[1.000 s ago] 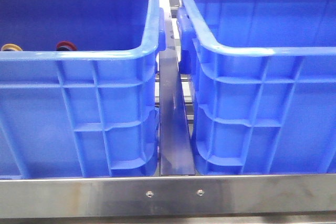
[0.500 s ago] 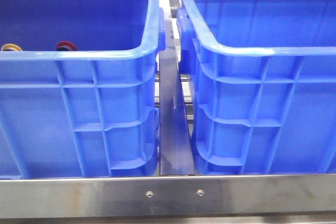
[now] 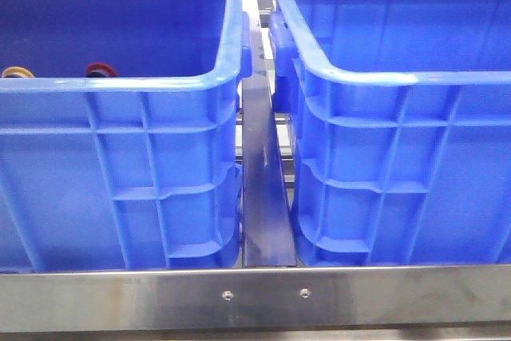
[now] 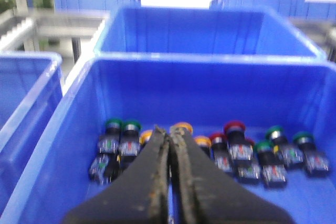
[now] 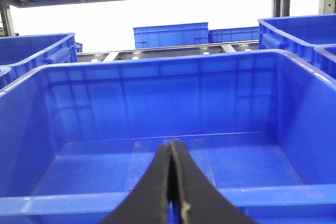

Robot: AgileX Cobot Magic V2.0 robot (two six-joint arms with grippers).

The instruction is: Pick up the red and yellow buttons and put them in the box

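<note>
From my station the front view matched the frames before it: nothing had shifted across the last second. Two blue crates stood side by side on the steel-edged table (image 3: pixel 255 297), a dark strip (image 3: pixel 263 197) running between them. The left crate (image 3: pixel 120 89) held the buttons; over its near rim I could just see a red cap (image 3: pixel 101 69) and, further left, a yellow cap (image 3: pixel 16 72), both where they had been earlier. The right crate, the box (image 3: pixel 399 81), showed no buttons in any view.

Neither arm appeared in the front view. On the left wrist camera, the left gripper (image 4: pixel 169 136) hung above the button crate (image 4: pixel 58 129) with its fingers (image 4: pixel 157 166) pressed together, nothing between them. Beyond the tips lay a blurred row of push buttons: green caps (image 4: pixel 122 125) at one end, orange-yellow ones (image 4: pixel 182 127) just behind the tips, a red-capped one (image 4: pixel 234 127) near the middle, more green ones at the other end.

On the right wrist camera, the right gripper (image 5: pixel 170 145) was likewise closed on nothing, poised over the near rim of the box (image 5: pixel 157 66), whose bare floor (image 5: pixel 173 158) lay ahead of it.
</note>
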